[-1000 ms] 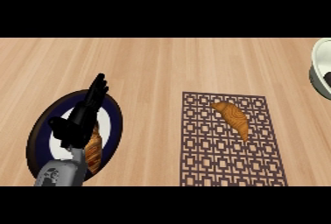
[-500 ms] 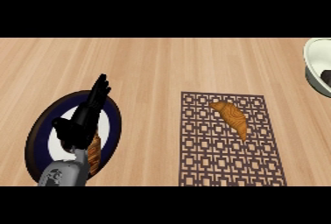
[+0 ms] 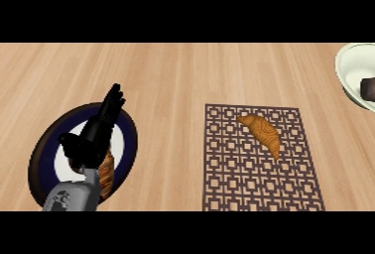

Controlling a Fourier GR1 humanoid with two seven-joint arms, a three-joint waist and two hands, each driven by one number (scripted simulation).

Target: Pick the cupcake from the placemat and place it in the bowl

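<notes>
On the brown lattice placemat (image 3: pixel 249 183) lies an orange croissant-shaped pastry (image 3: pixel 262 134), near the mat's top middle; I see no cupcake on the mat. The pale bowl (image 3: pixel 350 64) is cut off by the upper right edge. Inside it sits a dark shape (image 3: pixel 367 89) that I cannot identify. My left hand (image 3: pixel 92 141) hovers over a dark-rimmed plate (image 3: pixel 44 149) at the lower left, open with its fingers straight and pointing away from me. It holds nothing. My right hand does not show.
A second brown pastry (image 3: pixel 107 173) lies on the plate, partly hidden under my left wrist. Bare wooden counter (image 3: pixel 176 74) runs between the plate, the placemat and the bowl.
More of the bowl shows at the right edge than before, having come slightly leftward. My left hand has barely shifted over the plate. The pastry on the mat has not moved.
</notes>
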